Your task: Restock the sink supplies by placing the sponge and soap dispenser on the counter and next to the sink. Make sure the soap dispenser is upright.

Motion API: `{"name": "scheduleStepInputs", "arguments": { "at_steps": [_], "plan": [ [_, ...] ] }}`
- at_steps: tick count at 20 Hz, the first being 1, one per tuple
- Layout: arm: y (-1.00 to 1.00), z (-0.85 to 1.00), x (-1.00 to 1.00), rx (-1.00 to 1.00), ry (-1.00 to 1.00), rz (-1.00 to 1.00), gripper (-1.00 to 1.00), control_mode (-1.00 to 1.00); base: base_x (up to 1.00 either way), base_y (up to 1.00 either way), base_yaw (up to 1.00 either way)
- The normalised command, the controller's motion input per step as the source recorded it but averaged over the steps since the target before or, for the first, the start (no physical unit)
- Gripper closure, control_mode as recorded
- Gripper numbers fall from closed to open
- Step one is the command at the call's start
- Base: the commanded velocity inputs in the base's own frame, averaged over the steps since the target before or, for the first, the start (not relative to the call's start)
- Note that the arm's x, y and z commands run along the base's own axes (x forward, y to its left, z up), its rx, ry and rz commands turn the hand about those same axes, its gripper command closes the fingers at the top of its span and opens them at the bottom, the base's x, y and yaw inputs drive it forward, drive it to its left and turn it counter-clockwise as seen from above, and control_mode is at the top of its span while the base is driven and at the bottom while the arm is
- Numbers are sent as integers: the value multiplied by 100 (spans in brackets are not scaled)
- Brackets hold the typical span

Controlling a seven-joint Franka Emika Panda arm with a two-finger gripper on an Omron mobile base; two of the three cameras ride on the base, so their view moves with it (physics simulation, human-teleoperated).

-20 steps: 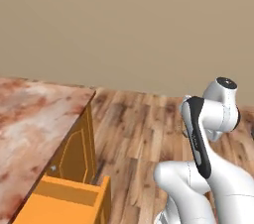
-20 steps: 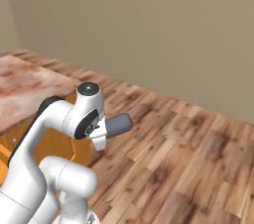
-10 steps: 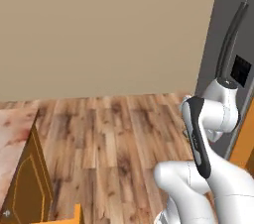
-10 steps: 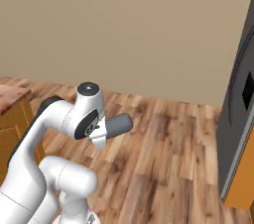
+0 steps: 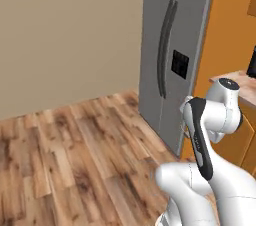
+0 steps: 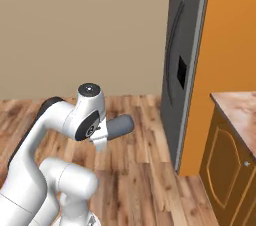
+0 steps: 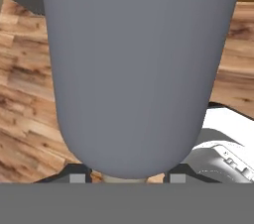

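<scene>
Wood floor [image 5: 75,160] and a beige wall, with a big grey fridge [image 5: 172,60] beside orange cabinets and a corner of the counter [image 6: 237,107] at the right. Hand [image 6: 100,137] is clamped on the dispenser [image 6: 119,126], which sticks out sideways off the folded arm, well apart from the counter.

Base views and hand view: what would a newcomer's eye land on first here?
The tall grey double-door refrigerator rises beside orange cabinetry, over the brown wooden plank floor. In the right base view, the dark slate-grey rounded soap dispenser juts sideways from the pincer, not upright. In the hand view it looms large.
</scene>
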Motion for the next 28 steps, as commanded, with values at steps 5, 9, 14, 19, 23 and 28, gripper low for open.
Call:
{"name": "scheduleStepInputs", "arguments": {
  "at_steps": [5,9,14,19,23,28],
  "plan": [
    [0,0,0,0,0,0,100,100,0,-34,-55],
    [0,0,0,0,0,0,100,100,0,-35,-54],
    [0,0,0,0,0,0,100,100,0,-37,-53],
    [0,0,0,0,0,0,100,100,0,-38,-50],
    [0,0,0,0,0,0,100,100,8,-48,-44],
    [0,0,0,0,0,0,100,100,16,-58,-40]
  ]
}}
